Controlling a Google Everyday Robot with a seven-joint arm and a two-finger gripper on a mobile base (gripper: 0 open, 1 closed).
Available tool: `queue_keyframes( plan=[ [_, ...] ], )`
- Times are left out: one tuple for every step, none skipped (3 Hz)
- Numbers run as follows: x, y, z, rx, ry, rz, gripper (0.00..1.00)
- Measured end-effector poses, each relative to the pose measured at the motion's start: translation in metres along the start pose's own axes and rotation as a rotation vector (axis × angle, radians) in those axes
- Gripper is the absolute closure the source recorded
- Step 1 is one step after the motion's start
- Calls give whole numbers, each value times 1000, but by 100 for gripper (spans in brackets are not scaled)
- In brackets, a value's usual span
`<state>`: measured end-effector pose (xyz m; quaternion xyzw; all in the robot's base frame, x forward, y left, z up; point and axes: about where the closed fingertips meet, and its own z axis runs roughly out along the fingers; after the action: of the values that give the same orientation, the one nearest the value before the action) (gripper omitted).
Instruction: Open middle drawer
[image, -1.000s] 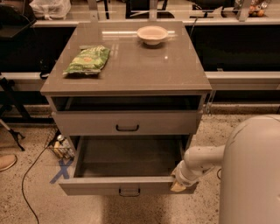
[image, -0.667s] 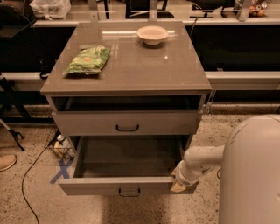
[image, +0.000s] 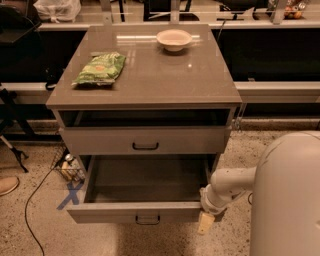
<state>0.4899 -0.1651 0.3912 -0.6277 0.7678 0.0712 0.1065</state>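
**Middle drawer pulled out, gripper at its right front corner**

You are looking down at the front of a grey-beige cabinet (image: 150, 87). The middle drawer (image: 145, 182) is drawn well out toward you. Its plain grey inside is on show, and its flat front is the lowest part of the cabinet in view. The small black bar handle (image: 147, 219) sits at the centre of that front.

Above it, the taller-fronted top drawer (image: 100, 141) is pushed in, and its wider black handle (image: 145, 146) faces you. A dark slot runs between that drawer and the cabinet top.

The white arm (image: 227, 184) reaches left from the rounded white robot body (image: 287, 200) at the lower right of your view. The gripper (image: 206, 223) is at the right front corner of the middle drawer, just beside the right end of the drawer front and well apart from the handle. It points down toward the floor. It is spread wide open, but you cannot tell whether it touches the drawer.

On the cabinet top, a green snack bag (image: 100, 68) lies near the left edge. A pale bowl (image: 174, 39) stands upright toward the back, well apart from the bag.

On the speckled floor to the left of the open drawer you see a blue tape cross (image: 70, 194), with a dark cable (image: 31, 200) trailing beside it.
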Motion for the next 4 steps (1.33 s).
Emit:
queue_keyframes(
  plan=[
    [0,0,0,0,0,0,0],
    [5,11,-1,-24,17,-14,4],
    [10,21,-3,-38,31,-19,27],
    [11,36,-11,-35,37,-51,50]
  ],
)
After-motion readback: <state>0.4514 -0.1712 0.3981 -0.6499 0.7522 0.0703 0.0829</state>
